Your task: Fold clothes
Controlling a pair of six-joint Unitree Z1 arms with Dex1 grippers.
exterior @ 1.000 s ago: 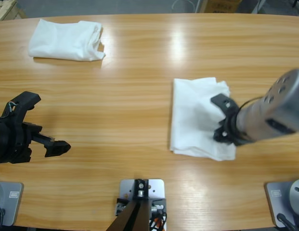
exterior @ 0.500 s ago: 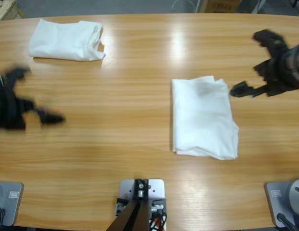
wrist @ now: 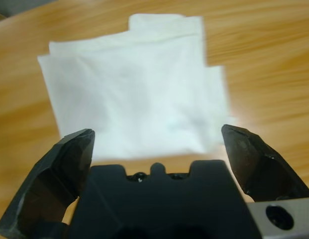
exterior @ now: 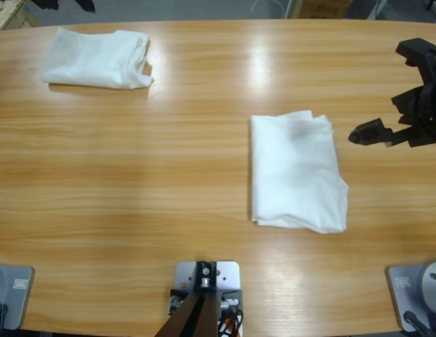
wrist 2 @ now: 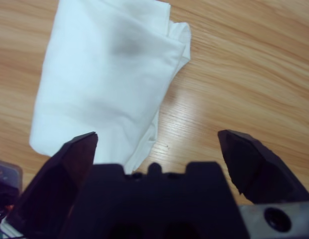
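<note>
While spread wide and holding nothing, right gripper (exterior: 394,90) hangs just beside the folded T-shirt (exterior: 295,172), off its upper right corner, apart from the cloth. Seen again past those jaws in the right wrist view, same folded T-shirt (wrist 2: 104,74) flat on the wooden table (exterior: 168,175). Well apart from that shirt, toward the table's far left corner, second folded T-shirt (exterior: 97,58). Above that second shirt (wrist: 134,84), left gripper (wrist: 156,144), jaws likewise parted and empty.

White folded shirt (exterior: 296,172); second white shirt (exterior: 98,58); light wood-grain table (exterior: 168,161); black right hand (exterior: 400,98).
</note>
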